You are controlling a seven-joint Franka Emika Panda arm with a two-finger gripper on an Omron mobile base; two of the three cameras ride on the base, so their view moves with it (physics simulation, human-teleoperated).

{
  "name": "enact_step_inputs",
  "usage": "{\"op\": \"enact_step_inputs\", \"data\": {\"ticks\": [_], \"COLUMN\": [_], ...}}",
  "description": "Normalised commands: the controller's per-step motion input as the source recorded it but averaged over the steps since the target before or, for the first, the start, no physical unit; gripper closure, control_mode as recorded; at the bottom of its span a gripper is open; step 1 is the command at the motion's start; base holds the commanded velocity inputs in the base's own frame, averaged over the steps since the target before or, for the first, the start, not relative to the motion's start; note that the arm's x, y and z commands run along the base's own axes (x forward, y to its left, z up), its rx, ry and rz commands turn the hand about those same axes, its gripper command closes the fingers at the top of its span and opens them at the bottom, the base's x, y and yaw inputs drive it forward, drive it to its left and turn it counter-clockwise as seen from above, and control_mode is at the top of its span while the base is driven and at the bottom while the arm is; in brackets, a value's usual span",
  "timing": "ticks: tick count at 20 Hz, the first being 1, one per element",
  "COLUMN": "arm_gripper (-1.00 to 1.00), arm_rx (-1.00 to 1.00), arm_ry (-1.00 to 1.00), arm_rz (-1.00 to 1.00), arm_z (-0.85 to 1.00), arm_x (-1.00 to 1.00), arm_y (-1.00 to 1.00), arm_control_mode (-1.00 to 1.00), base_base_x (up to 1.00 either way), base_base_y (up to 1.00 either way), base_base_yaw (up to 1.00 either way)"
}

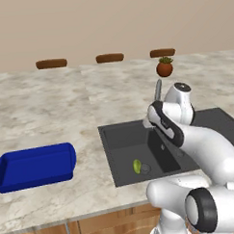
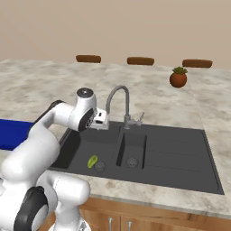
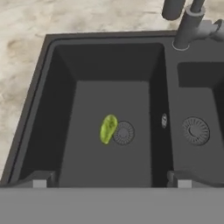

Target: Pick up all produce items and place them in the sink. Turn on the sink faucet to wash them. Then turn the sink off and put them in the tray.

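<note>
The produce item [image 3: 108,128], a small yellow-green oval, lies on the floor of the sink's left basin right beside the round drain [image 3: 123,133]; it also shows as the produce item [image 1: 137,165] [image 2: 92,161]. The dark-grey sink [image 2: 180,153] [image 1: 107,148] [image 3: 43,109] has a second, smaller basin and a flat drainboard to the right. My gripper [image 3: 111,181] [image 2: 101,119] hangs above the left basin, looking down, open and empty. The grey gooseneck sink faucet [image 2: 119,95] [image 1: 158,89] [image 3: 186,30] stands behind the divider. The blue tray [image 1: 36,166] [image 2: 13,133] lies on the counter left of the sink.
A brown pot with a green plant [image 1: 164,67] [image 2: 178,77] stands on the marble counter behind the sink. Three brown stool tops [image 2: 140,61] line the counter's far edge. My own arm [image 1: 197,144] crosses over the sink's right half in the left base view.
</note>
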Motion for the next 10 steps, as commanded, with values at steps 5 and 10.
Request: {"op": "enact_step_inputs", "data": {"ticks": [5,10], "arm_gripper": [-1.0,-1.0], "arm_rx": [-0.06,-0.01], "arm_ry": [0.12,0.14], "arm_rz": [-0.13,-0.16], "arm_z": [-0.24,-0.16], "arm_x": [-0.28,-0.16], "arm_y": [0.18,0.25], "arm_control_mode": [-1.0,-1.0], "base_base_x": [0.0,0.0], "base_base_y": [0.0,0.0], "base_base_yaw": [0.0,0.0]}}
